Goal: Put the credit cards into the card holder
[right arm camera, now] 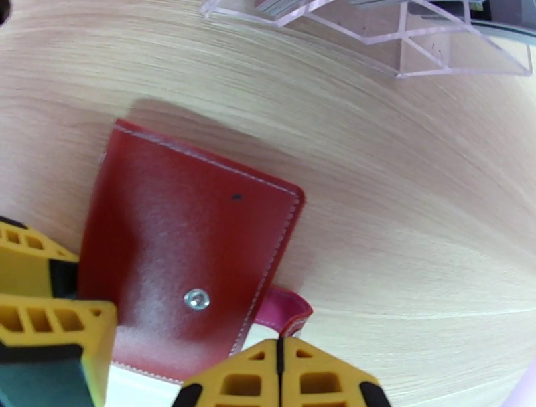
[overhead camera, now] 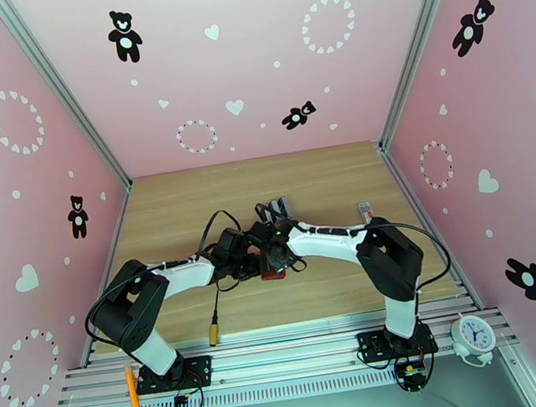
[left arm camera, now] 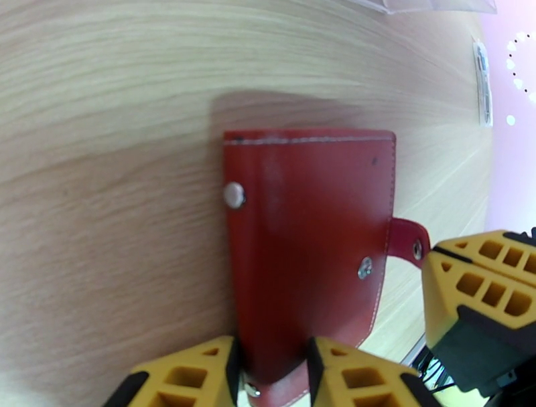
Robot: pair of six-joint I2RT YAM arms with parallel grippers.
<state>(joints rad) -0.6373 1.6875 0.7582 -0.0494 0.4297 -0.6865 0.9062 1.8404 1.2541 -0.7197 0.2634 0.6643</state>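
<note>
The card holder (left arm camera: 308, 227), a dark red wallet, lies closed on the wood table with its snap tab (left arm camera: 407, 239) undone. My left gripper (left arm camera: 271, 376) is shut on its near edge, one yellow finger (left arm camera: 181, 375) on each side. In the right wrist view the card holder (right arm camera: 181, 234) lies ahead of my right gripper (right arm camera: 280, 375), whose fingers are pressed together, pinching the tip of the pink tab (right arm camera: 289, 313). From above, both grippers meet over the card holder (overhead camera: 274, 274). Dark credit cards (overhead camera: 276, 205) stand in a clear rack behind it.
The clear plastic rack (right arm camera: 415, 40) stands just beyond the wallet. A pale card-like strip (overhead camera: 365, 210) lies flat at the table's right side. Pink walls enclose the table. A white clock (overhead camera: 473, 333) and an orange pen (overhead camera: 131, 388) sit on the front rail.
</note>
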